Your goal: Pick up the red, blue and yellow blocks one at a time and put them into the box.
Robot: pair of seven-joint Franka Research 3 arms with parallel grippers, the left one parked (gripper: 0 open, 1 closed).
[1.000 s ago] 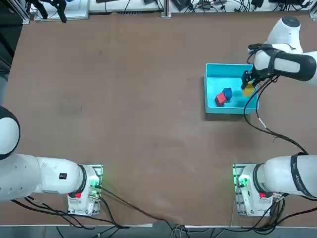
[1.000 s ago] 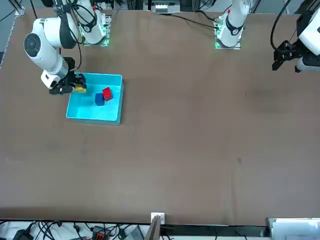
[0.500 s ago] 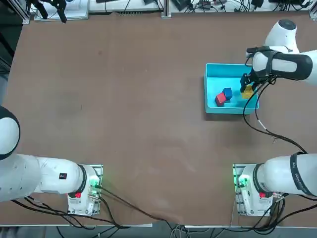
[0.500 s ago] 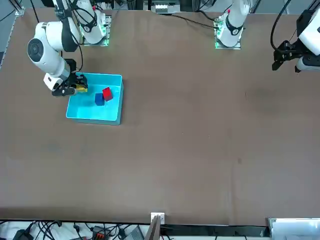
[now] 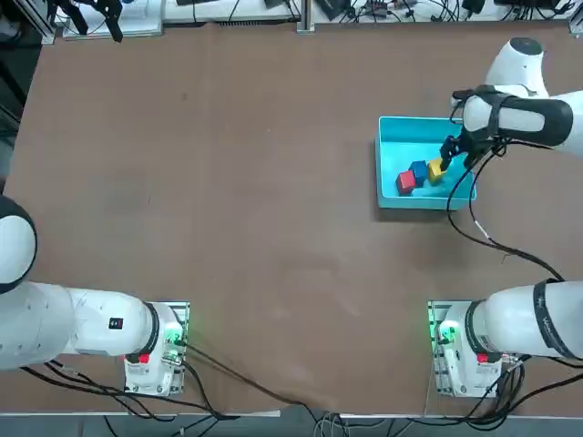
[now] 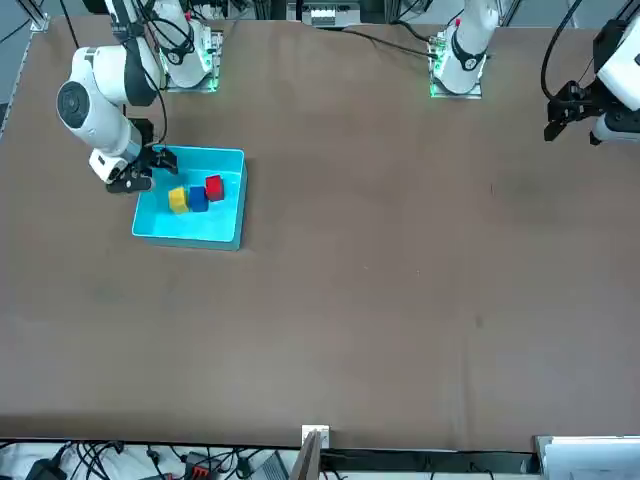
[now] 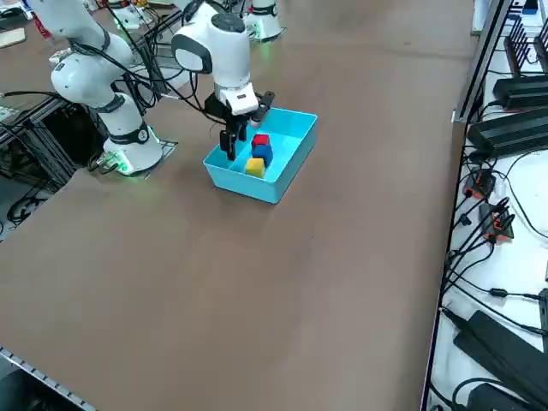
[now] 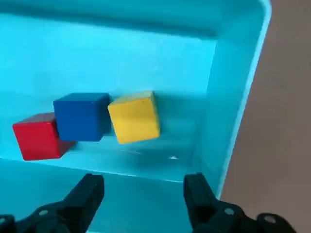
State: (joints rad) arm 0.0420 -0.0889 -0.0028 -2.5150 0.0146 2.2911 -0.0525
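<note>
The turquoise box (image 5: 393, 133) (image 6: 227, 232) (image 7: 293, 168) (image 8: 233, 121) sits at the table's right side. Inside it lie the red block (image 5: 405, 182) (image 6: 214, 187) (image 7: 260, 140) (image 8: 36, 137), the blue block (image 5: 420, 171) (image 6: 198, 198) (image 7: 262, 153) (image 8: 81, 116) and the yellow block (image 5: 435, 169) (image 6: 178, 200) (image 7: 254, 167) (image 8: 134, 117), touching in a row. My right gripper (image 5: 453, 151) (image 6: 148, 168) (image 7: 231, 141) (image 8: 143, 194) hangs open over the box's right edge, just above the yellow block and holding nothing.
Brown table (image 5: 228, 182) spreads wide to the left of the box. The right arm's cable (image 5: 483, 232) trails over the table in front of the box. Arm bases (image 5: 460, 350) stand at the near edge.
The right gripper opened and let go of the yellow block, which dropped into the box beside the blue block. The gripper stayed at about the same height.
</note>
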